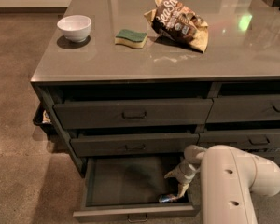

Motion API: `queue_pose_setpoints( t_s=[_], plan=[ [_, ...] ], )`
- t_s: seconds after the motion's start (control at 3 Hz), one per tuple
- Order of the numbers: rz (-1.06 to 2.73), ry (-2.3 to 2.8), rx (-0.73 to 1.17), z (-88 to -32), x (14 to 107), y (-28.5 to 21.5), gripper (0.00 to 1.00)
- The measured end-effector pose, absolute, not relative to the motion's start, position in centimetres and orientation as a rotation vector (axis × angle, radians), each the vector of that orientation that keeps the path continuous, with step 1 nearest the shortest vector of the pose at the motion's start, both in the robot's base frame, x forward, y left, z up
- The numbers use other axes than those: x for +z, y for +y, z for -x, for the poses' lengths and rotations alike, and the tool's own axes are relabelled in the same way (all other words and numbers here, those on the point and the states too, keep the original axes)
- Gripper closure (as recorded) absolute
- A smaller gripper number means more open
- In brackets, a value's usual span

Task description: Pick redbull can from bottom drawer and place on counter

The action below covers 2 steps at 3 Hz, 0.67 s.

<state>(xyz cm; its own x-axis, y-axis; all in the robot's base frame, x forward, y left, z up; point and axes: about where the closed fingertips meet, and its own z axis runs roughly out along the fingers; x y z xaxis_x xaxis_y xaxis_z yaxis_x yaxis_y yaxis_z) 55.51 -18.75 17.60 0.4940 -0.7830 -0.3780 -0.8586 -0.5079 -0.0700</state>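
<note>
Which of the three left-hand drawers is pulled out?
The bottom drawer, lowest of the stack: its floor is exposed, with the redbull can and the gripper inside near its front right corner.

counter [130, 62]: one, a glossy grey-brown slab
bowl [74, 27]: one, white
sponge [130, 37]: one, green over yellow
snack bag [179, 22]: one, brown and crumpled
redbull can [167, 199]: one, lying on its side
closed drawers [133, 113]: four fronts in view (two on the left, two on the right; the arm hides the lower right corner)
bottom drawer [130, 213]: one, the only drawer pulled out
bar handles [134, 115]: five, one on each drawer front
arm [233, 181]: one, white
gripper [177, 183]: one, down inside the bottom drawer, just above the redbull can
</note>
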Motion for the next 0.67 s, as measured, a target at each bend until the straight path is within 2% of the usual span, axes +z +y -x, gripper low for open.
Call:
queue_pose_setpoints(
  t_s=[0.67],
  plan=[
    [2.479, 1.428, 0.490, -54.39, 15.65, -18.92, 0.32]
  ],
)
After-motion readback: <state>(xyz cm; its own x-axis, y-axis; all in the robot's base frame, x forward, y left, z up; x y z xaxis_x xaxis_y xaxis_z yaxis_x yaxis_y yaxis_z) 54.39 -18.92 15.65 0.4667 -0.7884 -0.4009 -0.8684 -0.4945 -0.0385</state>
